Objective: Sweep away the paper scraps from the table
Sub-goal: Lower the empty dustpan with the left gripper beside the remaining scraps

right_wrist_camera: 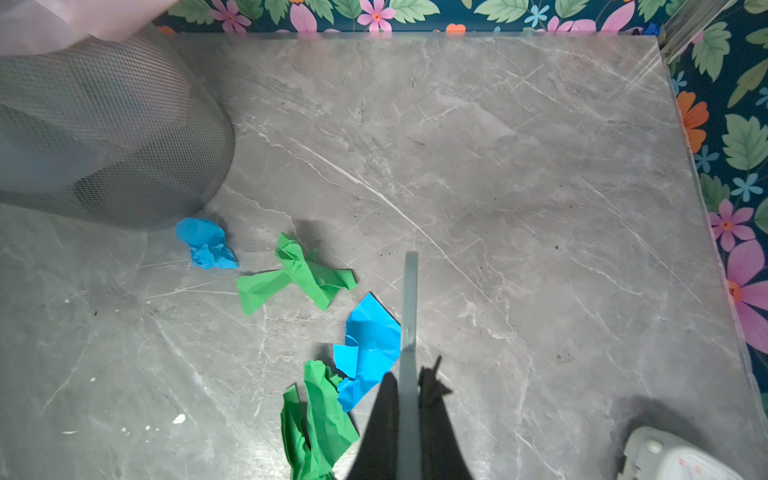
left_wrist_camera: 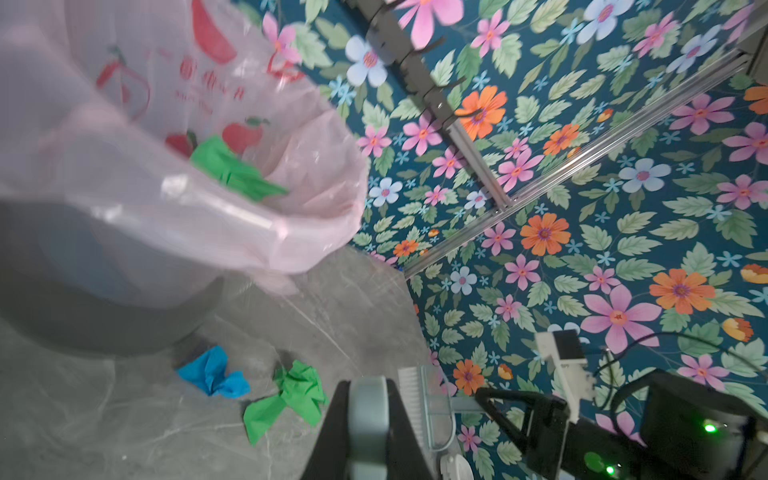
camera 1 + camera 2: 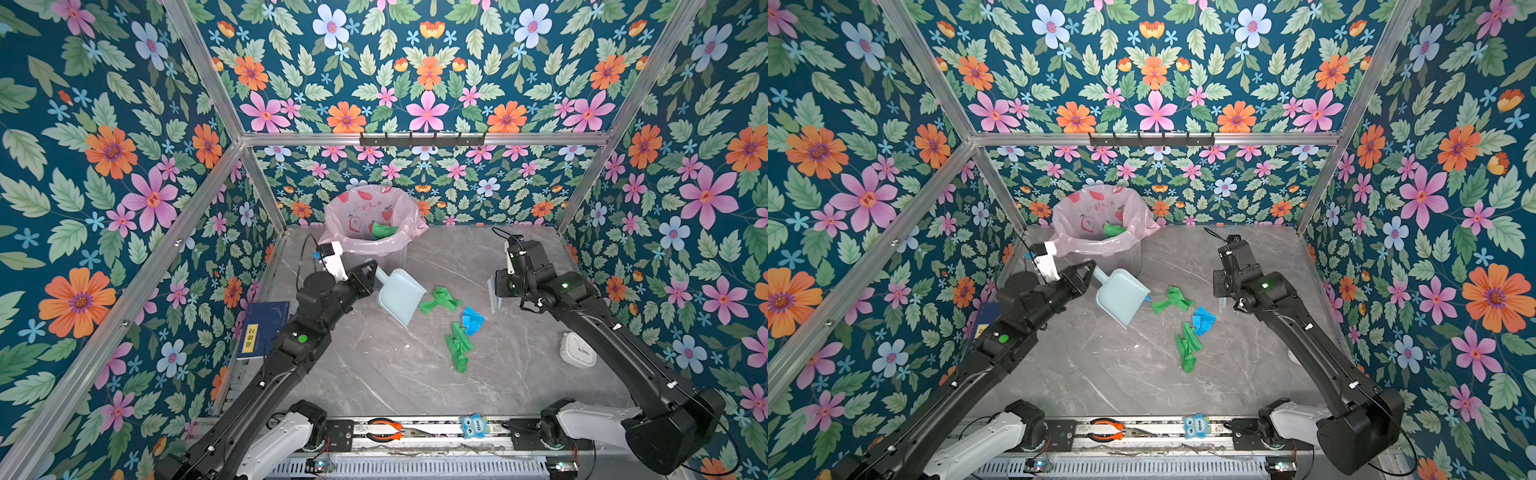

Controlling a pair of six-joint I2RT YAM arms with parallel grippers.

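Crumpled paper scraps lie mid-table (image 3: 395,374): a green one (image 3: 440,300), a blue one (image 3: 473,320) and a long green one (image 3: 458,345). In the right wrist view a smaller blue scrap (image 1: 205,243) lies by the bin. My left gripper (image 3: 372,276) is shut on the handle of a pale blue dustpan (image 3: 400,300), whose mouth faces the nearest green scrap. My right gripper (image 1: 409,386) is shut on a pale brush (image 1: 409,299), just right of the blue scrap (image 1: 370,349). The brush (image 3: 493,296) hangs bristles down.
A mesh bin (image 3: 376,224) with a pink bag stands at the back left, green paper inside. A blue book (image 3: 266,328) lies by the left wall, a white round device (image 3: 577,351) at the right. Pliers (image 3: 384,429) and an owl toy (image 3: 474,424) rest on the front rail.
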